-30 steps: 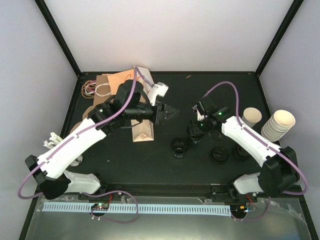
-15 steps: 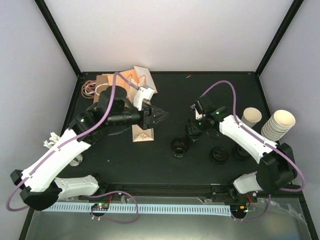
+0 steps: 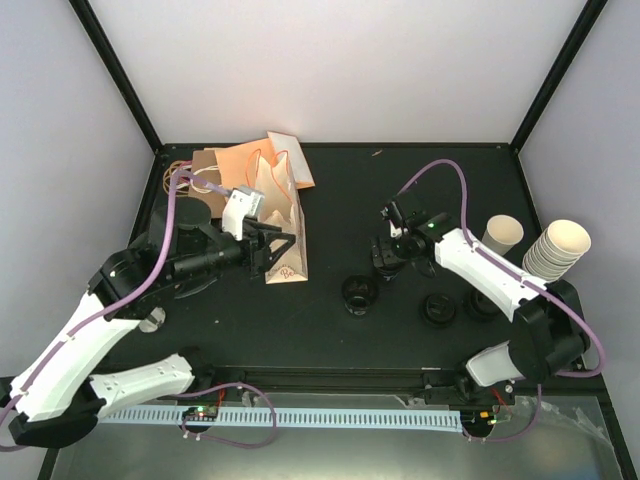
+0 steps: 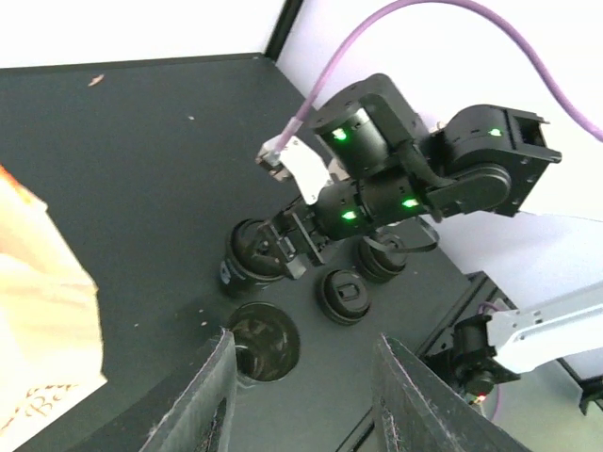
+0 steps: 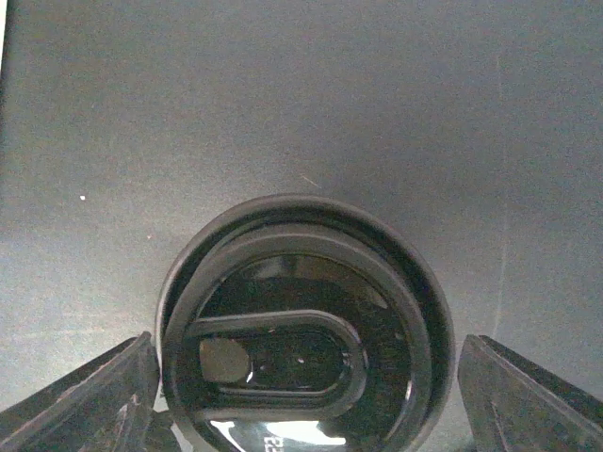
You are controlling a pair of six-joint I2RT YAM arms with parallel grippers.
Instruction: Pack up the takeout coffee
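Top external view: the single paper coffee cup [image 3: 503, 233] stands at the right of the table [image 3: 430, 180], just beside the stack of cups [image 3: 558, 250], right by the right arm. The left gripper [image 3: 283, 248] is by the brown paper bag [image 3: 290, 272].

Left wrist view: its fingers [image 4: 203, 400] are spread.

Right wrist view: the right gripper [image 5: 301, 395] is spread either side of a black lid [image 5: 301, 320].

Your table [image 3: 330, 190] is matte black w/ a few pale specks. Bags [image 3: 240, 160]: orange-tan kraft; the one nearest you [image 3: 288, 262] has dark script print. Cup [image 3: 503, 233] and stack [image 3: 558, 250]: cream. Lids [image 3: 358, 292]: glossy black. Arms [image 3: 495, 275]: white shells, black joints, purple cables [image 3: 445, 164], green LEDs [image 4: 341, 135].
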